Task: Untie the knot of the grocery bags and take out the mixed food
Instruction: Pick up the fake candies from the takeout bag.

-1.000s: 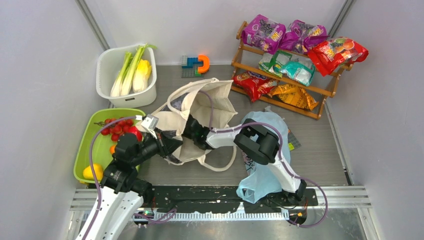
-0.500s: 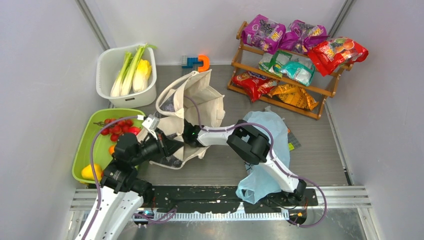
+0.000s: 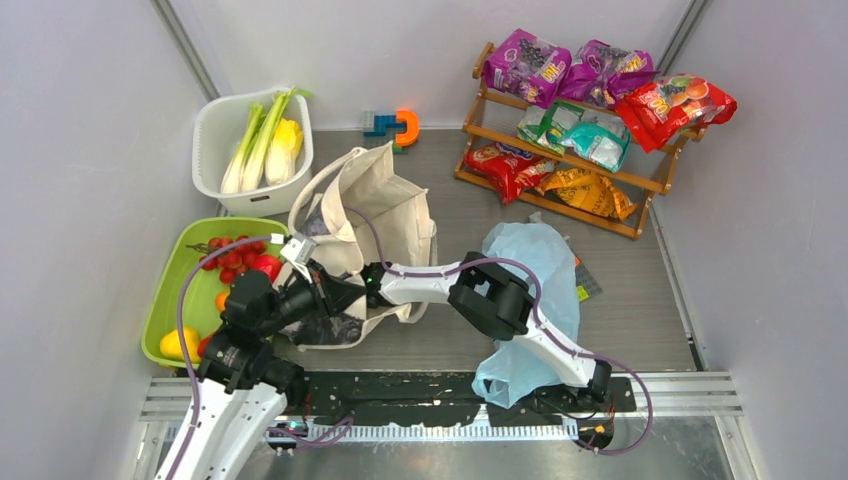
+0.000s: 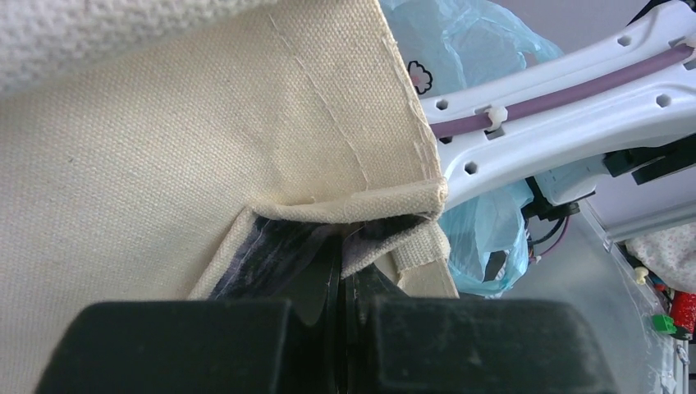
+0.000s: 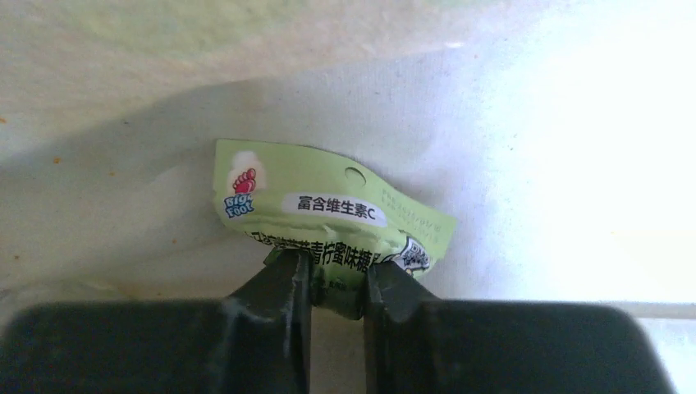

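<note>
The cream canvas tote (image 3: 385, 205) lies mid-table, its mouth toward the arms. My left gripper (image 4: 345, 275) is shut on the tote's folded rim (image 4: 361, 205), at the bag's near-left corner (image 3: 335, 298). My right arm (image 3: 430, 280) reaches into the tote from the right, and its fingers are hidden there in the top view. Inside, my right gripper (image 5: 338, 283) is shut on a small light-green packet (image 5: 328, 209). The light-blue bag (image 3: 545, 265) lies crumpled at the right, partly under the right arm. The knot is out of view.
A white tub (image 3: 207, 120) holds green-white stalks (image 3: 250, 145) and a yellow vegetable (image 3: 285, 145). A green tray (image 3: 165, 290) holds small red fruits (image 3: 235, 258) and a yellow one (image 3: 178, 343). The wooden rack (image 3: 640, 183) carries several snack packets. Toy blocks (image 3: 392, 126) sit at the back.
My right arm has pushed further left into the tote and its jaws have shut on the green packet. The tote has shifted left and bunched narrower. The left gripper keeps its hold.
</note>
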